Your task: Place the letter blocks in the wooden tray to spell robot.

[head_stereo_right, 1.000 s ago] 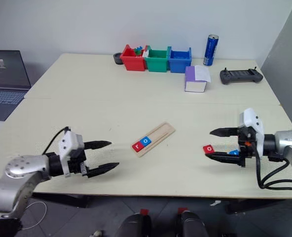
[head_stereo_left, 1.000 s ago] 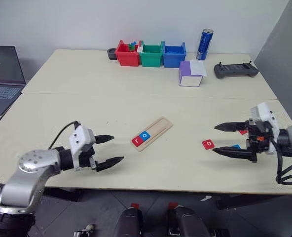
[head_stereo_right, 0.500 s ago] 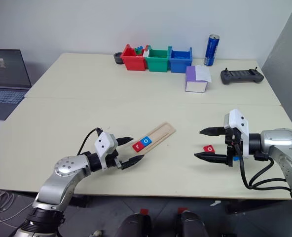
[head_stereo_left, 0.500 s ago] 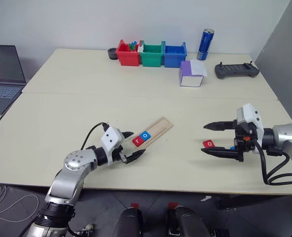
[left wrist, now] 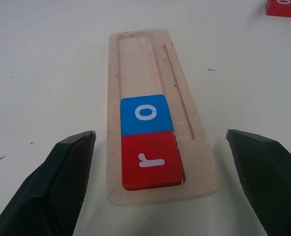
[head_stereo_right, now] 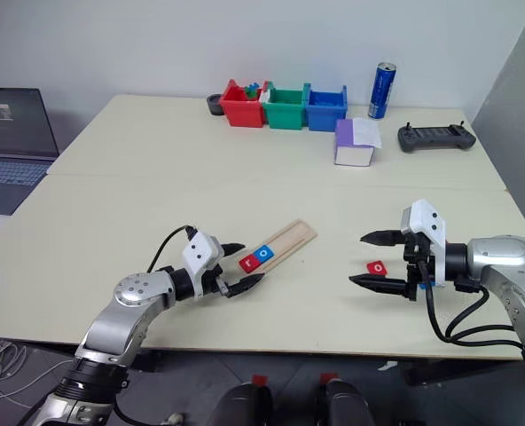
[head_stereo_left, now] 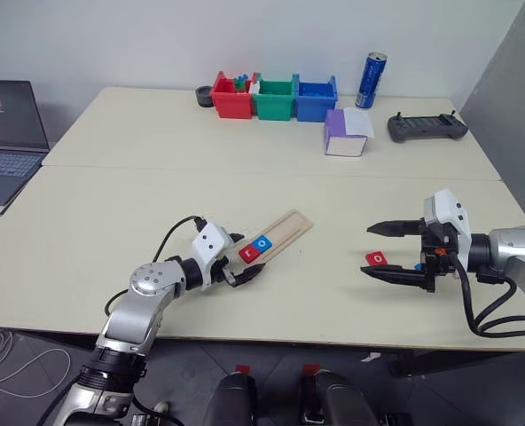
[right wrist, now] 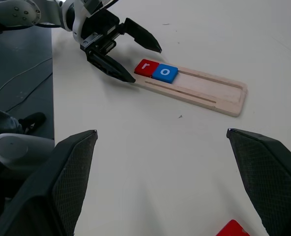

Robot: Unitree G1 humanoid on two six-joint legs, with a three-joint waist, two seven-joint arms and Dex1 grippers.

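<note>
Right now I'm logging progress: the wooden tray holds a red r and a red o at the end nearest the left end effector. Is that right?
Not quite. The o block in the wooden tray is blue, not red, as the left wrist view shows. The rest holds: the red r block sits beside it at the end nearest the open left end effector.

showing pale wood on the wooden tray (left wrist: 150, 59), a red tile (left wrist: 151, 161) with a white r and a blue tile (left wrist: 145, 114) with a white o. lying loose, a red tile (head_stereo_left: 375, 259) lettered white. standing behind: red bin (head_stereo_left: 230, 98), green bin (head_stereo_left: 273, 98), blue bin (head_stereo_left: 315, 98), purple-and-white box (head_stereo_left: 343, 133), blue can (head_stereo_left: 368, 80).
</note>
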